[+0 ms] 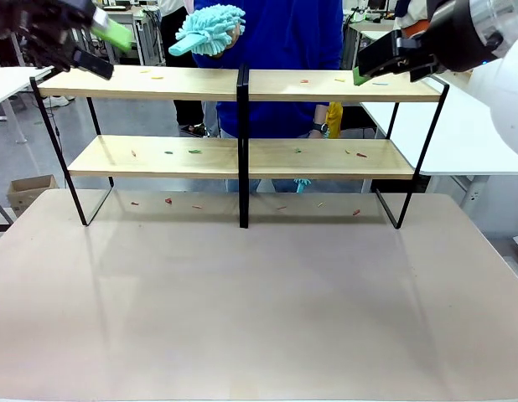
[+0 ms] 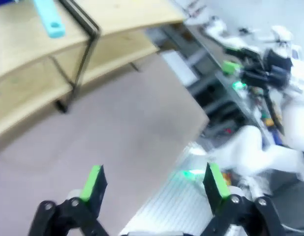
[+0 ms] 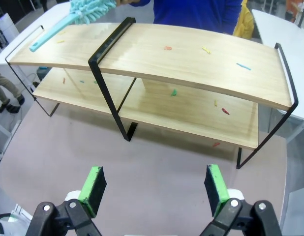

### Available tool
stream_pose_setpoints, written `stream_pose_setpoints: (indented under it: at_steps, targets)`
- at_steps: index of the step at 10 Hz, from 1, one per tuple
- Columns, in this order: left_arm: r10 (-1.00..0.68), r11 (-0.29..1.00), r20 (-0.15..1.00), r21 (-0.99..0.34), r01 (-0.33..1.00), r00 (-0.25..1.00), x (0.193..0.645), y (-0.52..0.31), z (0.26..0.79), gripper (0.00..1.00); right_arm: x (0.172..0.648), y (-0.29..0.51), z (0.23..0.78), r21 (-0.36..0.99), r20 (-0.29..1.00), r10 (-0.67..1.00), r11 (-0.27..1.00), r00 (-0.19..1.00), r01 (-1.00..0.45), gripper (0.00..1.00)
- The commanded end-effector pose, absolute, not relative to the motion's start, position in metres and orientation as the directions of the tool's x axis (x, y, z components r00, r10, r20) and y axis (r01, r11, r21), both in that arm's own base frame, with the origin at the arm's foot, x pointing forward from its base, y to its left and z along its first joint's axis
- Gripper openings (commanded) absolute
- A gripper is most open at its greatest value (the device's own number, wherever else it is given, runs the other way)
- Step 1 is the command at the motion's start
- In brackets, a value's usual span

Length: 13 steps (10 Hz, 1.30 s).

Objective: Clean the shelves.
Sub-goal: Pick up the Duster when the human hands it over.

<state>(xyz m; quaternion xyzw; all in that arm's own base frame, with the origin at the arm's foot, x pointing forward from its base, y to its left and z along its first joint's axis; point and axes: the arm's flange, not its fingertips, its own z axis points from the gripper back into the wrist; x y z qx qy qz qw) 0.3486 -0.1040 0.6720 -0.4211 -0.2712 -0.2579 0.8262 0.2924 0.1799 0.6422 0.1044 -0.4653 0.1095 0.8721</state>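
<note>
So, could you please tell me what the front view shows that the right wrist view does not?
The front view adds the left gripper, high by the left end of the shelves, and a cardboard box on the floor. The right wrist view adds a look down on the upper board's top face and the clear gap between the green pads of the right gripper, open above the table. Both share the shelves, coloured scraps, the right gripper, the person's teal duster and blue top.

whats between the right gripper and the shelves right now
Nothing stands between them: in the right wrist view, bare beige tabletop stretches from the open right gripper to the shelves. Small coloured scraps lie farther on, on the boards.
</note>
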Motion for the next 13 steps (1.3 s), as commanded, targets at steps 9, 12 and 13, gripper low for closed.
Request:
stream_pose_setpoints:
  at_steps: [9, 12, 13]
  targets:
    - [0.193, 0.335, 0.279, -0.920, 0.204, 0.941, 0.567, -0.124, 0.626, 1.00, 0.292, 0.180, 0.643, 0.088, 0.835, 0.087, 0.954, 0.543, -0.288, 1.00]
    - [0.270, 0.294, 0.238, -0.943, 0.155, 0.933, 0.588, -0.127, 0.604, 1.00, 0.292, 0.180, 0.643, 0.088, 0.835, 0.087, 0.954, 0.543, -0.288, 1.00]
    - [0.287, 0.296, 0.245, -0.942, 0.158, 0.926, 0.588, -0.126, 0.601, 1.00, 0.292, 0.180, 0.643, 0.088, 0.835, 0.087, 0.954, 0.543, -0.288, 1.00]
